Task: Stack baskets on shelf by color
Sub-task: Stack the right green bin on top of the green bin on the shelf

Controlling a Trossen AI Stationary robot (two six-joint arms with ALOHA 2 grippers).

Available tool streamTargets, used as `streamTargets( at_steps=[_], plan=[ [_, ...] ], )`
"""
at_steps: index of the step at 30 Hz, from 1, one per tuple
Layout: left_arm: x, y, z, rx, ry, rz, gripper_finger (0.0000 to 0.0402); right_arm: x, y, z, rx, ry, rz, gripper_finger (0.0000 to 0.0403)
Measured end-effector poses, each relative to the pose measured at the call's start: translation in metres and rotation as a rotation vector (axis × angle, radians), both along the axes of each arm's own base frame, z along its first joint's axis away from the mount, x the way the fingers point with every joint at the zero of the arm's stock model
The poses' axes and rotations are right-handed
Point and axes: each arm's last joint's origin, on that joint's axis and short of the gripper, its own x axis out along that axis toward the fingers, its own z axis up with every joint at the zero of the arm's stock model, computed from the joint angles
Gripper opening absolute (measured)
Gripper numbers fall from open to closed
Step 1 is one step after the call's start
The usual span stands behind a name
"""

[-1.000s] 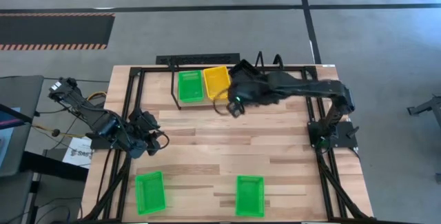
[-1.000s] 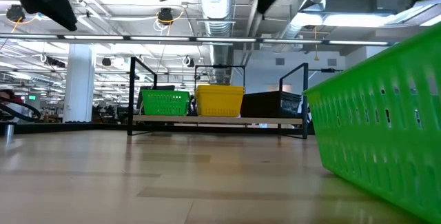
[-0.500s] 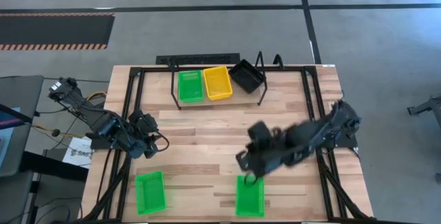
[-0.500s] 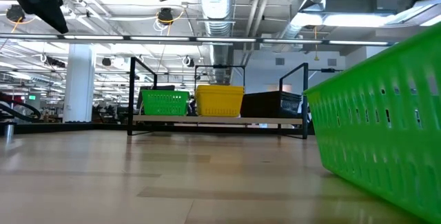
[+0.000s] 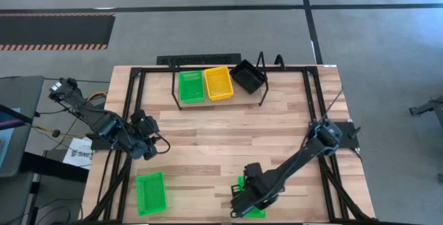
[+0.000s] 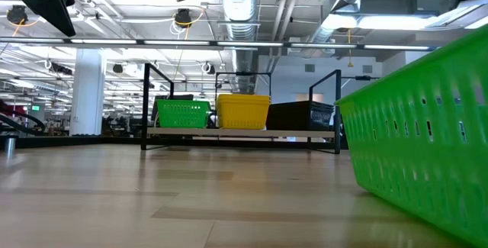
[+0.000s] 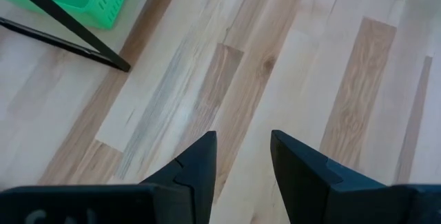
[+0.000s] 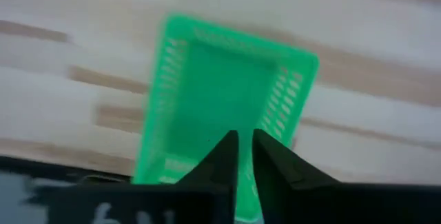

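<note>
Right hand (image 8: 244, 156) hovers over the near green basket (image 8: 224, 100), fingers barely parted; left hand (image 7: 241, 158) spread above the counter (image 5: 228, 135).

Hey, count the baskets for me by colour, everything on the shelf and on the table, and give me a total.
Green baskets: 3, one on the shelf, one at the table's near left, one under the right gripper
Yellow baskets: 1, on the shelf
Black baskets: 1, skewed at the shelf's right end
Total: 5
</note>
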Motion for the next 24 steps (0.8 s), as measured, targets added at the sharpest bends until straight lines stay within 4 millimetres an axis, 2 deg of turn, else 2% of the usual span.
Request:
streamTargets(
  at_steps=[6, 14, 19, 24],
  plan=[
    [0.000, 0.000, 0.000, 0.001, 0.006, -0.016, 0.0125, 0.010, 0.003, -0.028, 0.066, 0.131, -0.064, 0.0127],
    [0.001, -0.001, 0.000, 0.017, 0.004, -0.054, 0.0125, -0.008, 0.014, -0.028, 0.013, 0.213, -0.201, 0.0212],
    [0.001, -0.001, 0.000, 0.018, 0.004, -0.055, 0.0125, -0.015, 0.029, -0.029, 0.024, 0.172, -0.266, 0.0229],
    [0.001, -0.001, 0.000, 0.018, 0.004, -0.056, 0.0125, -0.016, 0.031, -0.029, -0.006, 0.139, -0.290, 0.0224]
  ],
)
